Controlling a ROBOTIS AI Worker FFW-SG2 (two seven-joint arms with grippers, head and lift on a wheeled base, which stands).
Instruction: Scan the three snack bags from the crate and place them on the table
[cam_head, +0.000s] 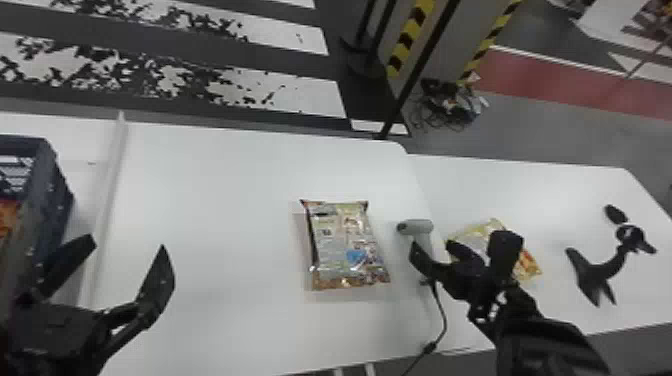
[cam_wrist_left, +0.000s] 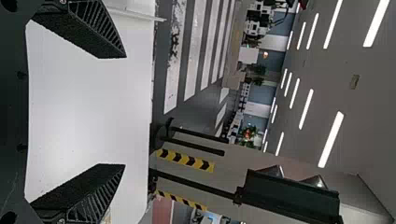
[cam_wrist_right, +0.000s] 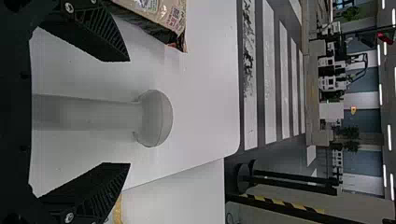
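- On the white bench (cam_head: 225, 210), near its middle, lies a glossy snack bag with a multicoloured printed plastic wrapper (cam_head: 345, 245); it sits between my two hands, nearer my right one and touching neither.
- My right hand (cam_head: 432, 244) is spread wide, its two flat black fingers well apart, just to the right of that bag.
- Between those fingers, in my right wrist view, is a pale grey scanner with a rounded head (cam_wrist_right: 156, 118); the fingers are not closed on it. A black cable (cam_head: 440, 310) runs from it towards my side of the bench.
- Beyond my right hand, partly hidden by it, a yellow and orange snack bag (cam_head: 529, 265) lies flat on a second white bench (cam_head: 500, 187).
- My left hand (cam_head: 125, 242) is also wide and holds nothing, well to the left of the multicoloured bag and near the crate.
- At my far left stands a dark blue slatted plastic crate (cam_head: 50, 190), with something orange (cam_head: 6, 215) inside, cut off by the view's edge.
- Farther right on the second bench is a black curved stand with a forked end (cam_head: 595, 275).
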